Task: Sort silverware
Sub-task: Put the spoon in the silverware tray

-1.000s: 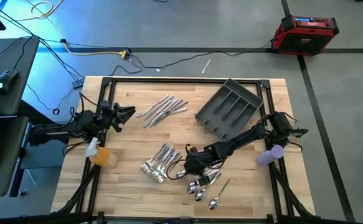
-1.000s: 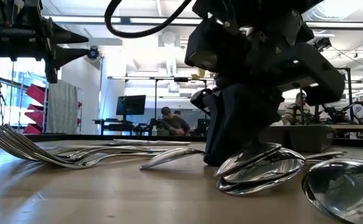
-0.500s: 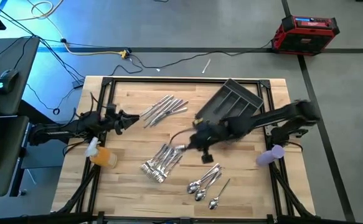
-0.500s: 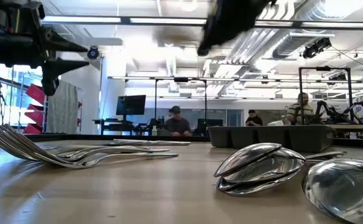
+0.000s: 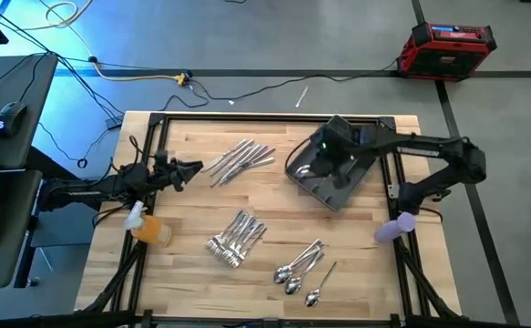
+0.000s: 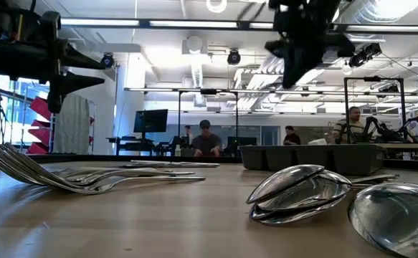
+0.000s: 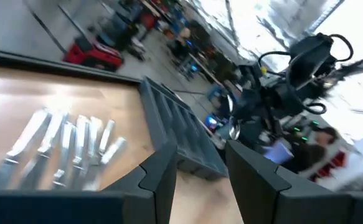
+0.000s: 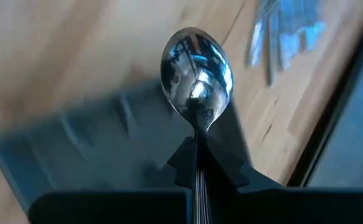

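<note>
The silverware lies in three heaps on the wooden table: knives (image 5: pixel 239 158) at the far middle, forks (image 5: pixel 235 237) near the middle, spoons (image 5: pixel 301 264) toward the near edge. My right gripper (image 5: pixel 320 158) hangs over the dark grey compartmented tray (image 5: pixel 361 164) at the far right, shut on one spoon (image 8: pixel 197 70). The spoon's bowl sticks out past the fingers above the tray (image 8: pixel 75 149). My left gripper (image 5: pixel 188 168) waits at the table's left side, level and open, pointing toward the knives (image 7: pixel 63 143). My right gripper pinches the spoon's handle (image 8: pixel 197 144) between its two fingers, just behind the bowl. The fingers slant steeply down from above and lie along the handle. The spoon is lifted clear, bowl end lowest, above the tray.
A yellow-orange thing (image 5: pixel 148 230) lies by the left arm and a lilac thing (image 5: pixel 394 226) by the right arm's base. Black frame rails (image 5: pixel 265 117) run along the table's edges. People sit in the room beyond the table (image 6: pixel 205 140).
My right gripper has risen from the spoon heap near the table's near edge with one spoon. It has swung toward the far right, to above the tray, tipping less steeply downward. The heaps stay where they were.
</note>
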